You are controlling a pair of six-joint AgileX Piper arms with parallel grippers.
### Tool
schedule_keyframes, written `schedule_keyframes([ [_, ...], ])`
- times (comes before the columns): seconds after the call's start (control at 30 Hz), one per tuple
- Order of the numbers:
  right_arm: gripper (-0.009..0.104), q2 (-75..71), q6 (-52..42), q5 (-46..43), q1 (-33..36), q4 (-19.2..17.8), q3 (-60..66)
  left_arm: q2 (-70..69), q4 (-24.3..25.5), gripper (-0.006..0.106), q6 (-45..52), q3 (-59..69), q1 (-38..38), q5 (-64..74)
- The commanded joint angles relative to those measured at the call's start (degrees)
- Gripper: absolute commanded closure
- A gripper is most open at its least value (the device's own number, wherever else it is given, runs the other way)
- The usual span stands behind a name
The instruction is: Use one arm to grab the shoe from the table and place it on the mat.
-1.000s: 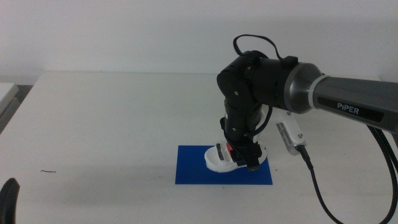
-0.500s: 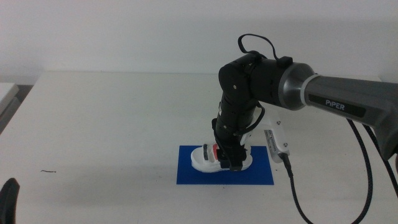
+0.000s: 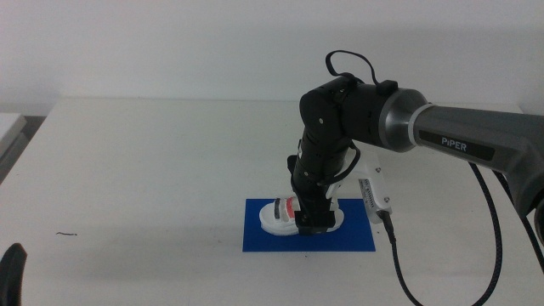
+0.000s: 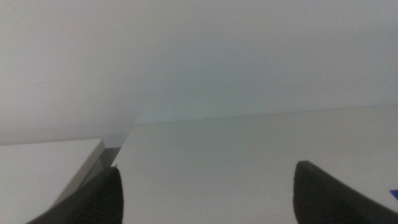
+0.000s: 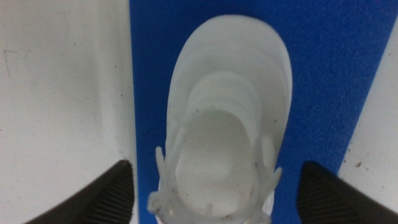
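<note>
White, with a red strap showing beside black ones, the shoe (image 3: pixel 289 216) is seen lying on the blue mat (image 3: pixel 263 239), directly under the right pincer (image 3: pixel 308 223), which is carried by the grey and black arm (image 3: pixel 399 127) reaching in from the right side of the middle view. In the right wrist view the shoe (image 5: pixel 225 118) is found between the two dark jaws, which are spread wide and stand clear of it on both sides, so the right pincer (image 5: pixel 215 190) is released and nothing is gripped. The mat (image 5: pixel 323 68) is seen beneath the shoe, with the white tabletop (image 5: pixel 56 99) beyond each of its long edges. The left pincer (image 3: pixel 12 270) is parked at the near left corner of the tabletop (image 3: pixel 153 161), well apart from the mat; in its own wrist view its jaws are spread wide, with only bare tabletop (image 4: pixel 236 162) between them.
</note>
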Motion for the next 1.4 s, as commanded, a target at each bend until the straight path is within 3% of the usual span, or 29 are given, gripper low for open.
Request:
schedule_keyframes([
  [0.0,0.013,-0.4,-0.6,0.2,-0.6,1.3,-0.3,0.3,-0.2,0.007,-0.1,0.0,0.0,-0.7],
  [0.1,0.004,-3.3,-6.4,0.4,-0.6,3.8,-0.3,0.3,-0.2,0.007,-0.1,0.0,0.0,-0.7],
  [0.2,0.004,-9.2,-17.5,2.8,-0.6,2.7,-0.3,0.3,-0.2,0.007,-0.1,0.0,0.0,-0.7],
  [0.3,0.004,-16.8,-45.6,12.7,-0.6,0.0,-0.3,0.3,-0.2,0.007,-0.1,0.0,0.0,-0.7],
  [0.37,0.004,-22.1,-65.1,12.9,-0.6,0.0,-0.3,0.3,-0.2,0.007,-0.1,0.0,0.0,-0.7],
  [0.43,0.004,-26.8,-76.5,12.9,-0.6,0.3,0.0,0.3,-0.2,0.007,-0.1,0.0,0.0,-0.7],
  [0.7,0.004,-40.0,-77.8,3.7,-0.4,2.9,0.3,0.3,-0.2,0.007,-0.1,0.0,0.0,-0.7],
  [0.77,0.004,-44.4,-83.5,3.3,-0.3,3.0,2.7,0.3,-0.2,0.007,-0.1,0.0,0.0,-0.7],
  [0.87,0.004,-51.8,-96.2,-3.5,-1.2,-1.0,11.0,0.3,-0.2,0.007,-0.1,0.0,0.0,-0.7],
  [0.93,0.004,-57.4,-108.1,-8.9,-3.4,2.0,17.9,0.3,-0.2,0.007,-0.1,0.0,0.0,-0.7],
  [1.03,0.004,-67.1,-133.6,-19.1,-8.6,15.0,30.8,0.3,-0.2,0.007,-0.1,0.0,0.0,-0.7],
  [1.07,0.004,-71.0,-141.6,-22.3,-10.5,17.5,35.7,0.3,-0.2,0.007,-0.1,0.0,0.0,-0.7],
  [1.1,0.004,-75.0,-146.0,-26.0,-12.3,17.7,40.7,0.3,-0.2,0.007,-0.1,0.0,0.0,-0.7],
  [1.13,0.004,-79.0,-145.9,-30.1,-14.2,15.9,45.8,0.3,-0.2,0.007,-0.1,0.0,0.0,-0.7],
  [1.27,0.004,-93.2,-128.4,-42.9,-21.0,5.6,62.8,0.3,-0.2,0.007,-0.1,0.0,0.0,-0.7],
  [1.37,0.004,-101.3,-131.2,-44.4,-24.8,5.3,71.4,0.3,-0.2,0.007,-0.1,0.0,0.0,-0.7],
])
